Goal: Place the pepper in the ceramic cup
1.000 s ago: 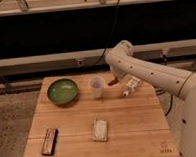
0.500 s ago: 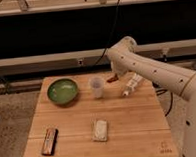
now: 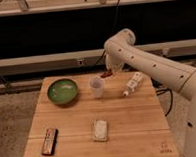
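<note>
Reddish pepper (image 3: 107, 74) is pinched by the gripper (image 3: 109, 73) just right of ceramic cup (image 3: 96, 87), probably ready for lowering inside.

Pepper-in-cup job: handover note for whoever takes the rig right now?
Gripper: at the table's far edge, just right of and above the ceramic cup, shut on the pepper.
Cup: upright, between the green bowl and a white tube.
Done: pepper picked up, carried near the cup.
Left: centre over the cup's mouth, release.
</note>
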Controlling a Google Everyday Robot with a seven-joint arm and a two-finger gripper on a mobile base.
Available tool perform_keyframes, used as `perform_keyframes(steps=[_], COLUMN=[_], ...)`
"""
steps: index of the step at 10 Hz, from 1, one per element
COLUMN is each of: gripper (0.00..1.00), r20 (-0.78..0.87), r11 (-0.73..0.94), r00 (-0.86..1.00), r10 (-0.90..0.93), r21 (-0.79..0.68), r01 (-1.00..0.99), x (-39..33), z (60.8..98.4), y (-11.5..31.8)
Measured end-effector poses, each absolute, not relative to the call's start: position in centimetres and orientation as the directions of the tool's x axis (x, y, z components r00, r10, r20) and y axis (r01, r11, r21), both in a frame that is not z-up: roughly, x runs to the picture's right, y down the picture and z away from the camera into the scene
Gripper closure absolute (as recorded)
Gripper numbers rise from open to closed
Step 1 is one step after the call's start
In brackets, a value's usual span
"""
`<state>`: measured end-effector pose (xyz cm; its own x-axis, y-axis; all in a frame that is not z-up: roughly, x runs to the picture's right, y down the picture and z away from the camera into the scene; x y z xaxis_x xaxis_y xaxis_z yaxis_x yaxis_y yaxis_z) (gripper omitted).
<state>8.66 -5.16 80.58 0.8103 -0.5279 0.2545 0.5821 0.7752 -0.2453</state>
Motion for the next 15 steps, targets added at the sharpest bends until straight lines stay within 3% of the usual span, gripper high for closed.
perform_keyframes(steps=[1,3,9,10,11,13,14,15], gripper=[1.0,0.89,0.26,0.21,0.2,0.28,0.42,0.51], r20=[0.273,0.312,0.425,0.434,0.447,0.444,0.429,0.428], r11=[0.769,0.761,0.738,0.734,0.731,0.726,0.723,0.722], r00=[0.801,0.787,0.74,0.735,0.728,0.724,0.725,0.725], r10=[-0.533,-0.532,-0.522,-0.521,-0.52,-0.528,-0.539,-0.54], r21=[-0.238,-0.232,-0.211,-0.211,-0.208,-0.208,-0.206,-0.206], r01=[0.593,0.606,0.641,0.645,0.65,0.656,0.659,0.66], x=[7.8,6.5,4.0,3.8,3.3,3.1,2.9,2.9], z=[80.8,81.6,81.8,81.8,81.8,82.0,82.0,82.1], y=[-5.1,-4.4,-3.2,-3.1,-2.8,-2.6,-2.6,-2.5])
